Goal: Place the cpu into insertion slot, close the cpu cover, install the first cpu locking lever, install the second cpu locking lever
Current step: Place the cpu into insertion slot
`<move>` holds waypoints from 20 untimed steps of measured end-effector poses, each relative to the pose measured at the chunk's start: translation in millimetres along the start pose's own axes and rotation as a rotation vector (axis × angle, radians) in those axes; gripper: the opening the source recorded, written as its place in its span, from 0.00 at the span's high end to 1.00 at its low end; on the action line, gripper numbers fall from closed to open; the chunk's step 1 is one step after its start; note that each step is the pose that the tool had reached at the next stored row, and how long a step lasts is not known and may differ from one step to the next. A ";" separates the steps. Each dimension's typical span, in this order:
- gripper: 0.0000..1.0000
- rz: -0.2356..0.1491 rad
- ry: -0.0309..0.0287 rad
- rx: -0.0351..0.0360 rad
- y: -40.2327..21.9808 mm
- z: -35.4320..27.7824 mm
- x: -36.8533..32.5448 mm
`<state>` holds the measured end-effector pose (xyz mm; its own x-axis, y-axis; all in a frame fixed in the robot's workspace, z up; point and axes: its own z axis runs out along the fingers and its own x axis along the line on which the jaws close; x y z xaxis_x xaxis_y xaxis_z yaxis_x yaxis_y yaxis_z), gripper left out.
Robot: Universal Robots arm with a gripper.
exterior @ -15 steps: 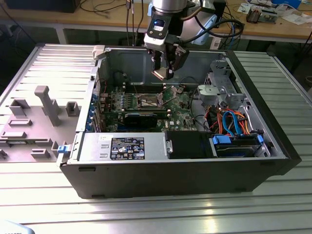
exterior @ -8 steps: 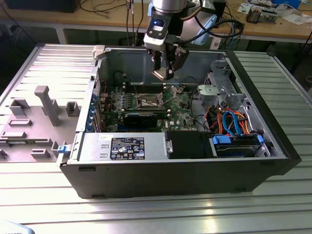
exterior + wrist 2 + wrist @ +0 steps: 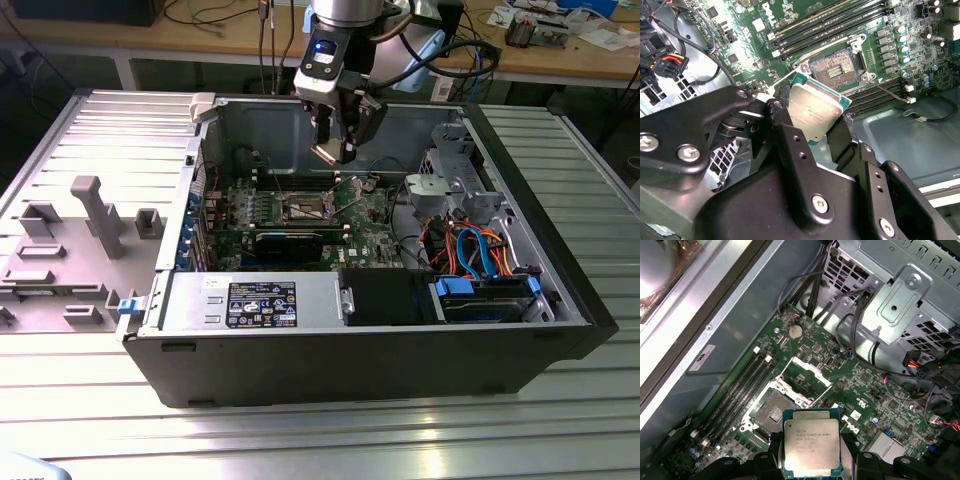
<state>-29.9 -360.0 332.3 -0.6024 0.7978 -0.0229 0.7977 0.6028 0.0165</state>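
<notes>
Silvery cpu (image 3: 812,444) sits clamped in the black pincer (image 3: 812,120), above the slot (image 3: 771,412). One cpu, one slot, one raised cover (image 3: 812,373).

One computer case (image 3: 350,365) lies open on one ribbed metal table (image 3: 320,440), with one green circuit board (image 3: 875,400) inside. One gripper (image 3: 810,120) — two black fingers (image 3: 785,135) — and between them one square chip (image 3: 815,110). One socket (image 3: 771,412) and one cover (image 3: 813,372) hinged up beside it. One coin battery (image 3: 796,331). Four long memory slots (image 3: 830,22) run along one side of the socket; those on the other side cannot be counted. One long black card (image 3: 290,240) — and one grey moulded tray (image 3: 70,250) beside the case.
</notes>
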 end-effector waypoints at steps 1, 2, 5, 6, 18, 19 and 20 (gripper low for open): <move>0.45 0.001 -0.0002 0.0002 0.0 0.0 0.0; 0.45 0.002 -0.0005 0.0004 0.0 0.0 0.0; 0.45 0.005 -0.0012 0.0010 0.0 0.1 0.0; 0.45 0.006 -0.0016 0.0013 0.0 0.1 0.0; 0.45 0.021 -0.0052 0.0042 0.0 0.5 0.0; 0.45 0.022 -0.0057 0.0046 0.0 0.5 0.0; 0.45 0.023 -0.0059 0.0047 0.0 0.5 0.0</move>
<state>-29.9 -360.0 331.8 -0.5838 0.8114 -0.0285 0.8115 0.5843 0.0124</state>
